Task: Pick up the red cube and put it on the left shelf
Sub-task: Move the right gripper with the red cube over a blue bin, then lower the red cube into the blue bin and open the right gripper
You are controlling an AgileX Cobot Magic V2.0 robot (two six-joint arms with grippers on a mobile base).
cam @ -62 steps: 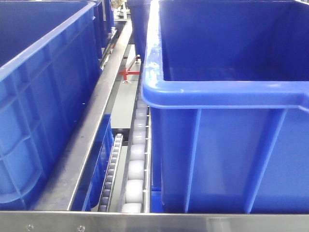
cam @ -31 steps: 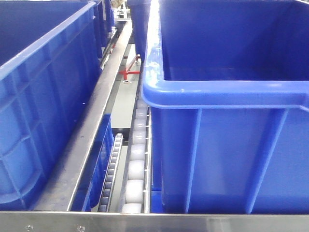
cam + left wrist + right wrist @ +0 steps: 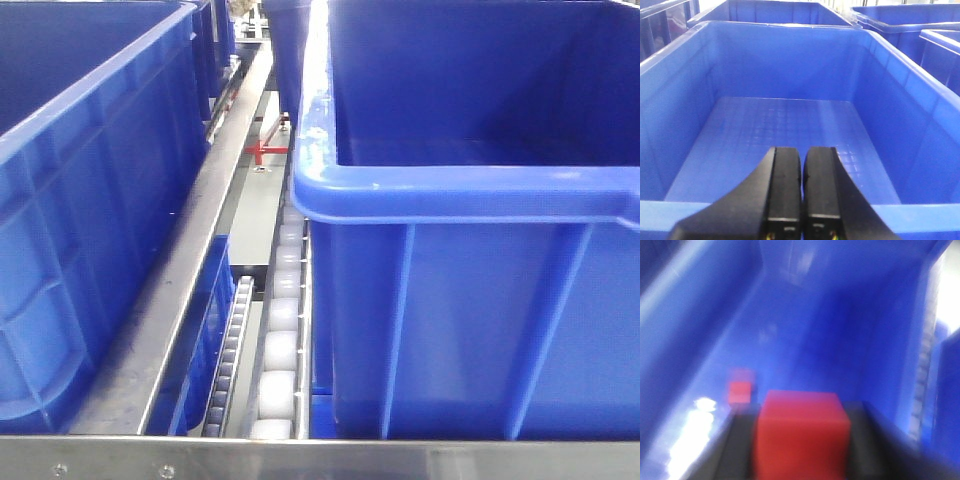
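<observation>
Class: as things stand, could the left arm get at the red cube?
Probably not. The red cube sits clamped in the right gripper inside a blue crate, while the left gripper, shut, hangs over an empty crate with no cube in sight.

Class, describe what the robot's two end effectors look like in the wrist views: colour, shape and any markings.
The left end effector has two broad matte-black fingers with rounded tips and tiny yellowish marks near their base. The right end effector shows dark fingers too, but blur hides any detail. No cables show.
</observation>
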